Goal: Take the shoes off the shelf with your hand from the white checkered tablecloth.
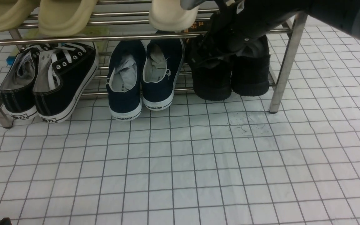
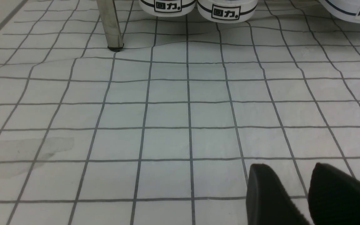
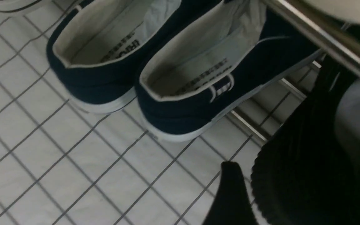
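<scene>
The all-black sneakers (image 1: 233,78) stand on the lower tier at the right end of the chrome shelf (image 1: 287,62), heels toward me. My right gripper (image 1: 227,47) reaches down from the upper right onto the left sneaker of the pair. In the right wrist view one black finger (image 3: 230,190) stands just outside the ribbed heel sole (image 3: 292,175), with a thin gap between them. The other finger is hidden behind the shoe. My left gripper (image 2: 287,168) is open and empty, low over the white checkered tablecloth (image 1: 180,162).
Black canvas sneakers with white soles (image 1: 48,81) and navy WARRIOR slip-ons (image 1: 142,78) share the lower tier. Beige slippers (image 1: 64,15) lie on the upper tier. A top rail (image 3: 323,40) crosses behind the right gripper. The shelf's left leg (image 2: 109,25) stands ahead of the left gripper.
</scene>
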You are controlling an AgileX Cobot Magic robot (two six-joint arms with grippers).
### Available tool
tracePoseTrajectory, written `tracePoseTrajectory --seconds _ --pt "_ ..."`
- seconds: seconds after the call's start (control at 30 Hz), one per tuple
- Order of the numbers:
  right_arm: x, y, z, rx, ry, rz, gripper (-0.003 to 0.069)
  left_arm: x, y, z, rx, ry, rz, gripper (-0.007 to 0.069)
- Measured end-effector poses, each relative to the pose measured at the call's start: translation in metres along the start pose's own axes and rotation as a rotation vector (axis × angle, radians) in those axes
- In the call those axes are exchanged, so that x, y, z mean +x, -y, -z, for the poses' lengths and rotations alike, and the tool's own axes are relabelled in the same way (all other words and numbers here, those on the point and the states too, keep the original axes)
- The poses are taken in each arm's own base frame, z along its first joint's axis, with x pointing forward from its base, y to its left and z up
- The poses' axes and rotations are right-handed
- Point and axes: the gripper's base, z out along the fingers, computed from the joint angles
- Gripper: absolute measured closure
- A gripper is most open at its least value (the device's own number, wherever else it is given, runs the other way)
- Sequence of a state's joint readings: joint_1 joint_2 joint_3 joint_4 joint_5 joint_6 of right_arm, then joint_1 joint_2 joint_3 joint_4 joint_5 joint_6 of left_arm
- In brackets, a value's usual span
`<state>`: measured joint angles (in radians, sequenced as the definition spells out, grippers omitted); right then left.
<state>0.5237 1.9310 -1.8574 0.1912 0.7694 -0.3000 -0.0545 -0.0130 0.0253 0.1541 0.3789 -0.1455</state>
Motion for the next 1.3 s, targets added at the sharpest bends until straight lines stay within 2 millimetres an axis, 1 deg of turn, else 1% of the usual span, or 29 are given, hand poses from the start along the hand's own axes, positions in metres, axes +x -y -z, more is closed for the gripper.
tracePoseTrajectory --seconds 0.1,0.17,0.2,0.23,0.33,0.63,0.8,0.87,0.93,0.97,1.03,1.1,1.13,1.17,1.2,1.23,1.27,1.3 --pt "0.001 0.002 -0.006 0.019 -0.002 0.016 0.0112 0.000 0.000 0.000 0.000 0.000 0.000 0.0385" --pt "0.005 0.005 -0.018 0.036 -0.014 0.032 0.0099 0.000 0.000 0.000 0.000 0.000 -0.001 0.0385" --pt "0.006 0.005 -0.019 0.037 -0.017 0.033 0.0098 0.000 0.000 0.000 0.000 0.000 -0.001 0.0385" --pt "0.009 0.007 -0.026 0.050 -0.025 0.047 0.0097 0.000 0.000 0.000 0.000 0.000 -0.001 0.0385" --pt "0.013 0.011 -0.037 0.077 -0.041 0.068 0.0095 0.000 0.000 0.000 0.000 0.000 -0.001 0.0385" --pt "0.020 0.017 -0.052 0.132 -0.059 0.121 0.0095 0.000 0.000 0.000 -0.001 -0.001 -0.001 0.0385" --pt "0.030 0.018 -0.068 0.124 -0.102 0.121 0.0095 0.000 0.000 0.000 -0.001 -0.001 -0.001 0.0385" --pt "0.030 0.018 -0.069 0.122 -0.109 0.120 0.0095 0.000 0.000 0.000 -0.001 -0.001 -0.001 0.0385" --pt "0.032 0.017 -0.069 0.119 -0.121 0.119 0.0112 0.000 0.000 0.000 -0.001 -0.001 -0.001 0.0385" --pt "0.032 0.017 -0.069 0.119 -0.123 0.120 0.0130 0.000 0.000 0.000 -0.001 -0.001 -0.001 0.0385" --pt "0.033 0.017 -0.069 0.119 -0.135 0.121 0.0192 0.000 0.000 0.000 -0.001 -0.001 -0.001 0.0385" --pt "0.033 0.018 -0.069 0.119 -0.140 0.123 0.0293 0.000 0.000 0.000 -0.001 -0.001 -0.001 0.0385" --pt "0.034 0.018 -0.069 0.121 -0.141 0.125 0.0318 0.000 0.000 0.000 -0.001 -0.001 -0.001 0.0385" --pt "0.033 0.018 -0.068 0.123 -0.142 0.126 0.0399 0.000 0.000 0.000 -0.001 -0.001 -0.001 0.0385" --pt "0.034 0.019 -0.068 0.122 -0.149 0.125 0.0503 0.000 0.000 0.000 -0.001 -0.001 -0.001 0.0385" --pt "0.034 0.018 -0.068 0.121 -0.152 0.125 0.0573 0.000 0.000 0.000 -0.001 -0.001 -0.001 0.0385" --pt "0.035 0.018 -0.067 0.119 -0.160 0.123 0.0620 0.000 0.000 0.000 -0.001 -0.001 -0.001 0.0385" --pt "0.035 0.018 -0.066 0.114 -0.165 0.119 0.0638 0.000 0.000 0.000 -0.001 -0.001 -0.001 0.0385"
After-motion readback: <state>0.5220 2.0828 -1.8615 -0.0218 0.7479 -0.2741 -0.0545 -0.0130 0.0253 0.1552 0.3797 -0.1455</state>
